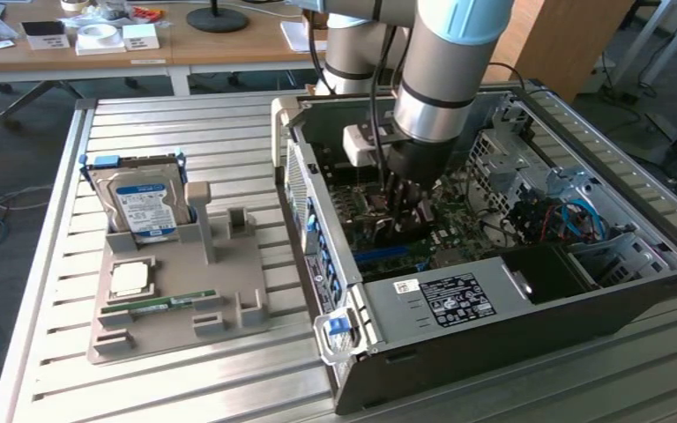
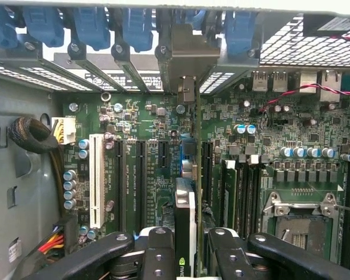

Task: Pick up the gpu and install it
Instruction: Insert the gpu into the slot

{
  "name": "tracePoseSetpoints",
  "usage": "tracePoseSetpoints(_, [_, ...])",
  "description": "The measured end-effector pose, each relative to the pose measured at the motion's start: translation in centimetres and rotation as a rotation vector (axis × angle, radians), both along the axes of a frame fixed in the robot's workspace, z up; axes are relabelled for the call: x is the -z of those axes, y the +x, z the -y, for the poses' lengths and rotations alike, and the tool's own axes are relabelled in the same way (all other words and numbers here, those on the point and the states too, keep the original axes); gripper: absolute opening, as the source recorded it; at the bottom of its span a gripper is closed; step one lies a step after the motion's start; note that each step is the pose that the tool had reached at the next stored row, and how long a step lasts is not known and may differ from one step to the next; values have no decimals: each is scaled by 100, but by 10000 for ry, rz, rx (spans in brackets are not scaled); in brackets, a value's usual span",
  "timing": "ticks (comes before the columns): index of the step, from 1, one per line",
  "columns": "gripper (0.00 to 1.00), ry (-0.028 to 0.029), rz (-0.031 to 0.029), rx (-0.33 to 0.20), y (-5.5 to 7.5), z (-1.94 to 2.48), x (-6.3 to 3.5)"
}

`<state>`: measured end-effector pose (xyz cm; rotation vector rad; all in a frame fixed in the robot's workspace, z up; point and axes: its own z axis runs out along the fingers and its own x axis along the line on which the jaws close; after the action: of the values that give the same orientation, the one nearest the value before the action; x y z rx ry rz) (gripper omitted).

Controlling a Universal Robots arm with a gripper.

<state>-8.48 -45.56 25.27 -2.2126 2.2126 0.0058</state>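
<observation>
Gripper (image 1: 404,211), exterior view: low inside the open computer case (image 1: 492,344), over the motherboard (image 1: 468,238); parts holder (image 1: 174,326) stands outside at the exterior view's left.
Gpu (image 2: 185,204), wrist view: edge-on, upright above the motherboard, clamped between the fingers (image 2: 158,251), metal end toward the blue slot clips (image 2: 93,26).
Handling: likely light, stiff, fragile; hold by the board's edges, off the components.
Seating: cannot tell whether it sits in its slot.

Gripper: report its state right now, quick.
Gripper: closed on the gpu, which it holds edge-on over the motherboard inside the computer case.
</observation>
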Motion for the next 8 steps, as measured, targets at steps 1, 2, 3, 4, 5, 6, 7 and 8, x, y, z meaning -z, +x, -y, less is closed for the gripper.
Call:
tracePoseSetpoints(1, [27,-2,0,3,-2,0,3])
tracePoseSetpoints(2, [27,-3,-1,5,-3,1,6])
tracePoseSetpoints(3, [27,-4,0,11,-6,1,7])
tracePoseSetpoints(4, [27,-3,1,20,-11,0,9])
tracePoseSetpoints(5, [27,-2,0,23,-13,0,9])
tracePoseSetpoints(6, [27,0,0,26,-14,1,10])
tracePoseSetpoints(7, [27,-1,0,32,-15,4,10])
tracePoseSetpoints(8, [27,-1,0,35,-16,8,10])
